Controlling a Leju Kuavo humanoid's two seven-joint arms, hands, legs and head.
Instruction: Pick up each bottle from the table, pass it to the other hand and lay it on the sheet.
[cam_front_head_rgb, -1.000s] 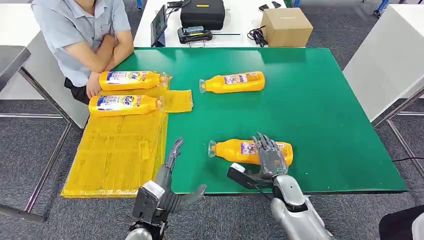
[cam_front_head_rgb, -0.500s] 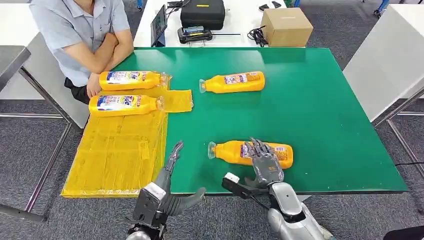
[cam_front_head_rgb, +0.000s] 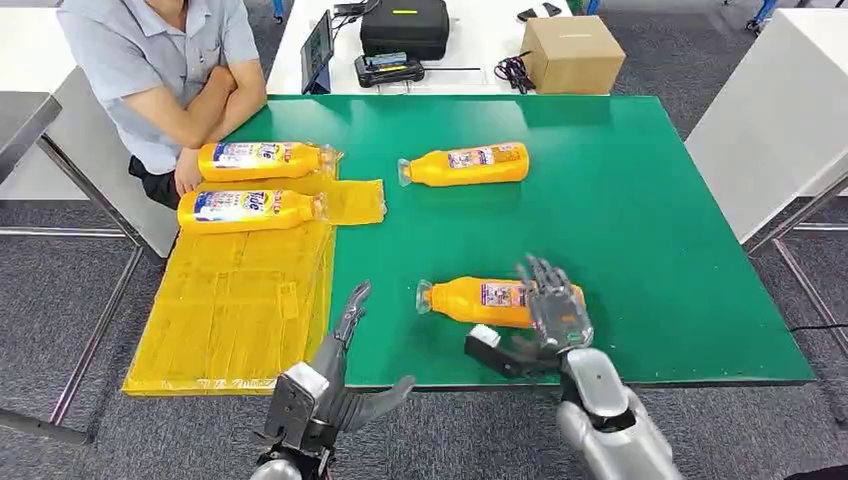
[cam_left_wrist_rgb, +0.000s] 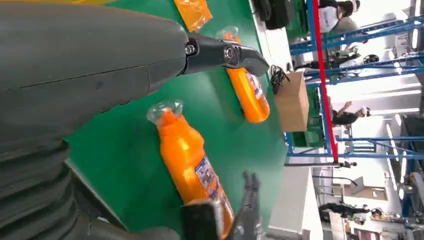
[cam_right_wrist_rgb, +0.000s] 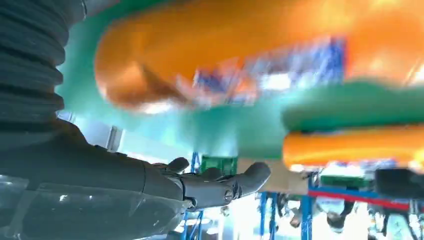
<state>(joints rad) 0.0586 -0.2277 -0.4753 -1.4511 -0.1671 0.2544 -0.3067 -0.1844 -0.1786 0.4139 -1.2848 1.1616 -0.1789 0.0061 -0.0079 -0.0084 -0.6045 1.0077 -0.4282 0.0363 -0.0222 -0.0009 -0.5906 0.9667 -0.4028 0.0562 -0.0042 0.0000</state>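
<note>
The right hand (cam_front_head_rgb: 553, 312) lies over the base end of the near bottle (cam_front_head_rgb: 485, 302), its fingers spread across the top of the orange body and its thumb sticking out toward the table's near edge, apart from the bottle. The fingers are not wrapped round it, so the hand is open. In the right wrist view the bottle (cam_right_wrist_rgb: 240, 60) is a blurred orange mass just in front of the hand (cam_right_wrist_rgb: 150, 185), whose fingertips are extended with nothing between them.

That bottle lies on its side on the green table (cam_front_head_rgb: 640, 200), near the front edge, cap pointing toward the robot's left and base under the right hand. The left hand (cam_front_head_rgb: 335, 350) is raised at the near edge of the table, between the yellow sheet (cam_front_head_rgb: 230, 310) and the bottle's cap, fingers straight and apart, thumb out to the side, holding nothing. The cap is near it but not touching. In the left wrist view the same bottle (cam_left_wrist_rgb: 192, 162) lies beyond this hand (cam_left_wrist_rgb: 90, 65).

A far bottle (cam_front_head_rgb: 465, 165) lies on its side toward the middle of the table, well apart from both hands, cap also to the robot's left. 2 more bottles (cam_front_head_rgb: 258, 160) (cam_front_head_rgb: 250, 208) lie side by side at the far end of the sheet, which covers the table's left part.

A person (cam_front_head_rgb: 165, 70) sits with folded arms at the far left corner. Behind the table are a cardboard box (cam_front_head_rgb: 572, 52) and a black case (cam_front_head_rgb: 405, 25)
</note>
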